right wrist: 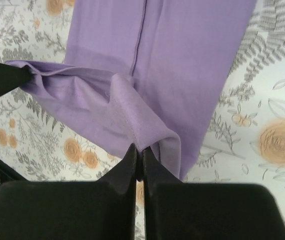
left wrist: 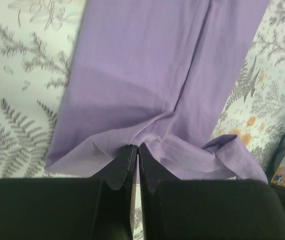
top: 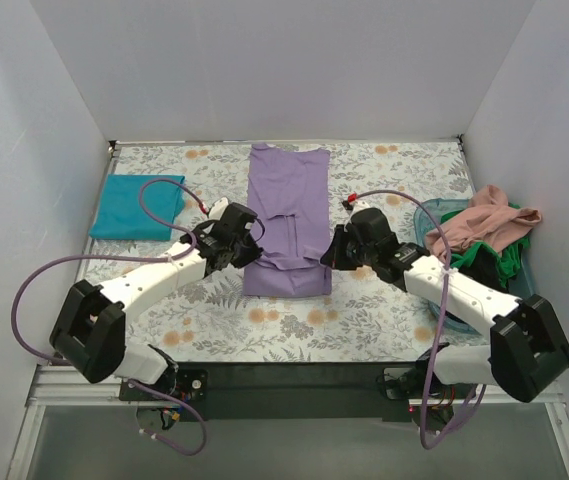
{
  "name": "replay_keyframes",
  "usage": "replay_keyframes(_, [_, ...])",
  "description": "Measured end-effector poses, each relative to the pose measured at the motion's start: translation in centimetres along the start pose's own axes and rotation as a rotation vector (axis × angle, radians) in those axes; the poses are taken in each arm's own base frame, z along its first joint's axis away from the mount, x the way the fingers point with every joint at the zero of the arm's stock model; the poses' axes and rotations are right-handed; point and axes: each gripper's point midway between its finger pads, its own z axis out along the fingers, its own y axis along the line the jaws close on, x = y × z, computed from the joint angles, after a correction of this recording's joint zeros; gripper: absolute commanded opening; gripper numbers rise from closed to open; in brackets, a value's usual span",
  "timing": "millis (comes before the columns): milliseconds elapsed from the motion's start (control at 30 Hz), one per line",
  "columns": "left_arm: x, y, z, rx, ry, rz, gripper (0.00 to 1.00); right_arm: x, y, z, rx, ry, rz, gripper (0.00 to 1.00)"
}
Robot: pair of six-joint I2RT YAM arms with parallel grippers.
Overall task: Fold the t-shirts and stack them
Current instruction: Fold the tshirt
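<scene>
Lavender t-shirt (top: 286,200) lies on the floral cloth (top: 384,310) as a narrow strip, long axis running straight away from the arms. Left gripper (left wrist: 136,150) is clamped on its near left corner, right gripper (right wrist: 138,150) on its near right corner. The strip extends ahead of both, equally near. Likely next: carry the near end forward along that axis.

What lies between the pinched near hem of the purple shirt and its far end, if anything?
Nothing visible. The left gripper and right gripper pinch the near hem; the purple shirt beyond them lies bare.
</scene>
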Motion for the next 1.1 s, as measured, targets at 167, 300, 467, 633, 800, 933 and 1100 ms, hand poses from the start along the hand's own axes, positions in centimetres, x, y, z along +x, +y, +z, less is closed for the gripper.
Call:
replay_keyframes(167, [-2.8,-1.0,1.9,0.0,-0.035,0.006,0.0,-2.9,-0.2,1.7,-0.015,-0.017,-0.012,0.01])
replay_keyframes(300, [-4.6,-1.5,3.9,-0.012,-0.034,0.019,0.0,-4.7,-0.5,2.9,-0.035,-0.022,-0.018,0.01])
replay_keyframes(467, [-6.0,-2.3,5.9,-0.02,-0.039,0.033,0.0,-6.3,-1.4,4.2,-0.054,-0.022,-0.018,0.01])
replay_keyframes(633, [-7.1,-2.2,7.6,-0.043,-0.036,0.036,0.0,-7.6,-2.1,5.8,-0.066,-0.014,-0.007,0.01])
replay_keyframes(800, [-7.8,-1.6,9.6,-0.072,-0.018,0.037,0.0,-8.0,-2.8,7.5,-0.069,0.011,0.011,0.01])
replay_keyframes(933, [-8.1,-1.1,11.1,-0.095,0.001,0.039,0.0,-8.1,-3.4,8.7,-0.062,0.024,0.024,0.01])
replay_keyframes(1100, [-8.1,-0.8,12.4,-0.111,0.017,0.047,0.0,-8.9,-4.1,10.1,-0.05,0.023,0.034,0.03])
